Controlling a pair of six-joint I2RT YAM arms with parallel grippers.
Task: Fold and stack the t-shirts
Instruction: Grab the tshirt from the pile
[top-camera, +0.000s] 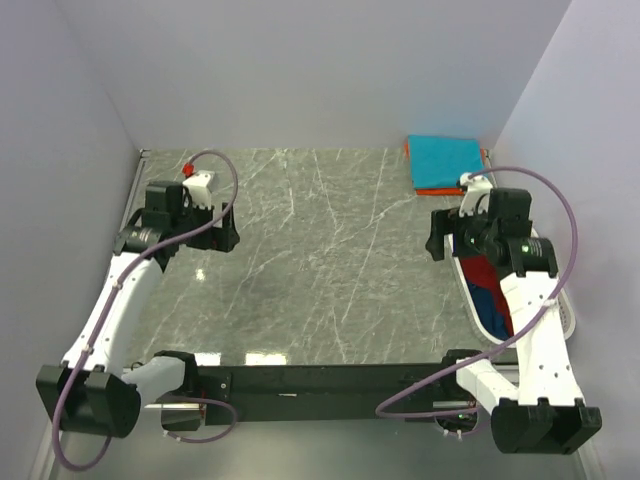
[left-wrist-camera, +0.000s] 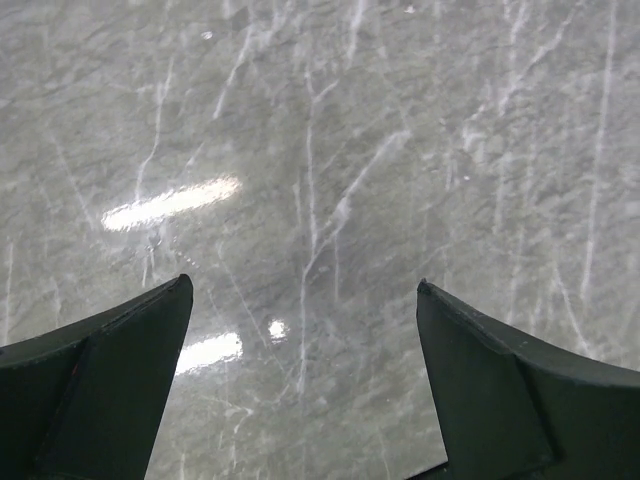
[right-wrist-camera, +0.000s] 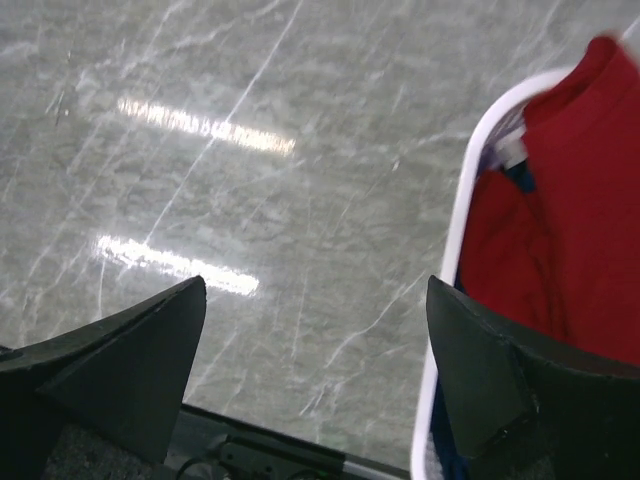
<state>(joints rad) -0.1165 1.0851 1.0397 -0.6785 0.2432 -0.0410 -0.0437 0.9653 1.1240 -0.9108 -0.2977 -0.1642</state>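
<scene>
Jaws on both arms are seen spread wide, with nothing pinched. Left jaws are held over bare worktop (top-camera: 320, 260) at 9 o'clock, right jaws at 3 o'clock by the white basket's (right-wrist-camera: 455, 250) rim. A dark red t-shirt (right-wrist-camera: 570, 230) and a navy t-shirt (top-camera: 490, 298) are heaped inside it. A teal t-shirt (top-camera: 445, 160) is laid folded on an orange t-shirt (top-camera: 437, 190) at 1 o'clock.
</scene>
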